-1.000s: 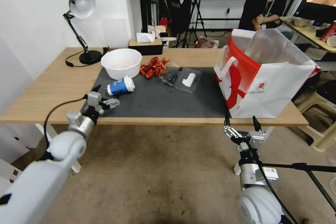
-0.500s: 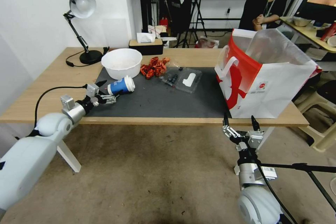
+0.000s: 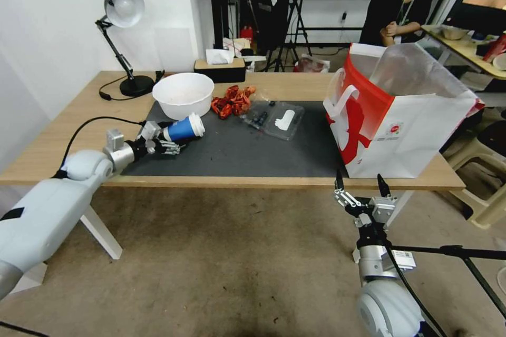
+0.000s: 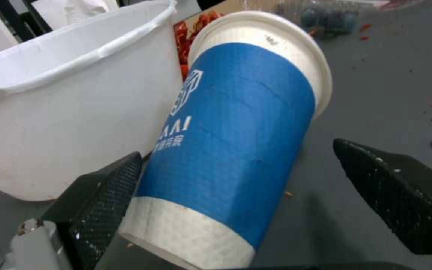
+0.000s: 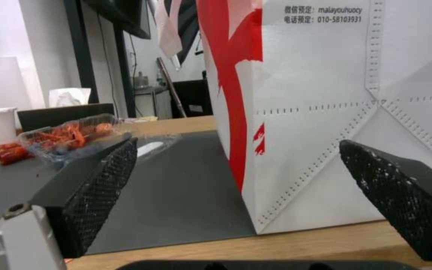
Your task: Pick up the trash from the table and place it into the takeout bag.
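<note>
Left gripper (image 3: 165, 140) spread around the toppled blue paper cup (image 3: 183, 129), its base hidden.

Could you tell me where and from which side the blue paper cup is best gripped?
Grip the blue sleeve at mid-body. The cup lies on its side on the mat, base toward the left gripper, lid pointing away, bowl close alongside. Coming from the base end, open jaws astride it, looks best.
</note>
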Robot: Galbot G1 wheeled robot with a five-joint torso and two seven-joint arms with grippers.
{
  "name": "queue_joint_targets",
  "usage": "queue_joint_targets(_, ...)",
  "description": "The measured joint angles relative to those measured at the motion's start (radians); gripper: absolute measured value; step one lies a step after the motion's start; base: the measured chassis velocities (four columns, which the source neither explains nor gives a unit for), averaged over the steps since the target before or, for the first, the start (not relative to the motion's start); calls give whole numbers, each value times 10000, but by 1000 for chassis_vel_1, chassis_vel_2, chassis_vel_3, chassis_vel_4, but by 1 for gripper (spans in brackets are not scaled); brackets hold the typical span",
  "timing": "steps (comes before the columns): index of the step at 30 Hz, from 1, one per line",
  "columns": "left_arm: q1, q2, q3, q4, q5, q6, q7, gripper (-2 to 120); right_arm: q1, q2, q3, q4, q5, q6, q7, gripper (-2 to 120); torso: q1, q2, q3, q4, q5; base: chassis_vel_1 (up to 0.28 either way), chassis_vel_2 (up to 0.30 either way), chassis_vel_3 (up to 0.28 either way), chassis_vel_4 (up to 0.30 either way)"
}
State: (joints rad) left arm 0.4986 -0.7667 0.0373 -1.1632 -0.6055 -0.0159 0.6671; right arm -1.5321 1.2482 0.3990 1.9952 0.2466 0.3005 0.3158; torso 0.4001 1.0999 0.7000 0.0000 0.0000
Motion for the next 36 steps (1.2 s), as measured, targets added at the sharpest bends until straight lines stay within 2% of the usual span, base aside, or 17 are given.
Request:
queue_joint_targets(5,-241,18,207,229,147,43,42,93,26,37,-6,-35,-3,6,0,100,-2,0,0,0,-1,0,0,0,0)
queue_joint_targets(7,-334,17,256,342,203,37,57,89,41,48,-13,-46,-10,6,0,100,-1,0,0,1,-1,0,0,0,0)
queue_joint_targets(9,-439,-3,301,480,250,-40,57,79,48,56,-17,-55,-18,6,0,100,-2,0,0,0,-1,0,0,0,0)
queue_joint_targets(11,-460,-4,307,509,264,-80,57,77,47,57,-18,-56,-18,6,1,100,-1,0,0,0,-1,0,0,0,0)
queue_joint_targets(14,-516,11,312,594,327,-234,142,61,43,59,-18,-65,-33,6,4,100,-1,0,0,0,-1,0,0,0,0)
queue_joint_targets(17,-520,25,312,623,374,-339,210,54,42,62,-18,-67,-41,6,8,100,-1,0,0,0,0,0,0,0,0)
queue_joint_targets(19,-520,35,312,665,445,-582,314,42,42,65,-18,-67,-47,7,11,100,-2,1,0,1,0,0,0,0,0)
queue_joint_targets(20,-520,35,312,665,445,-582,314,42,42,65,-18,-67,-47,7,11,100,-2,1,0,1,0,0,0,0,0)
queue_joint_targets(22,-523,40,297,712,544,-815,485,32,41,62,-19,-67,-50,7,14,100,-2,0,0,0,-1,0,0,0,0)
queue_joint_targets(27,-522,98,195,658,666,-1053,862,22,23,54,-19,-62,-54,7,17,100,-1,0,0,-1,-2,0,0,0,0)
queue_joint_targets(30,-480,260,61,181,605,-1145,1238,12,16,56,-21,-60,-69,11,18,100,-1,0,0,2,-1,0,0,0,0)
queue_joint_targets(31,-480,260,61,181,605,-1145,1238,12,16,56,-21,-60,-69,11,18,100,-1,0,0,2,-1,0,0,0,0)
queue_joint_targets(34,-587,415,128,-624,62,-1143,1486,5,25,67,-41,-63,-84,15,18,100,-1,0,0,2,0,0,0,0,0)
queue_joint_targets(36,-646,423,178,-782,-64,-1131,1491,5,26,69,-49,-64,-89,16,17,100,-1,0,0,3,0,0,0,0,0)
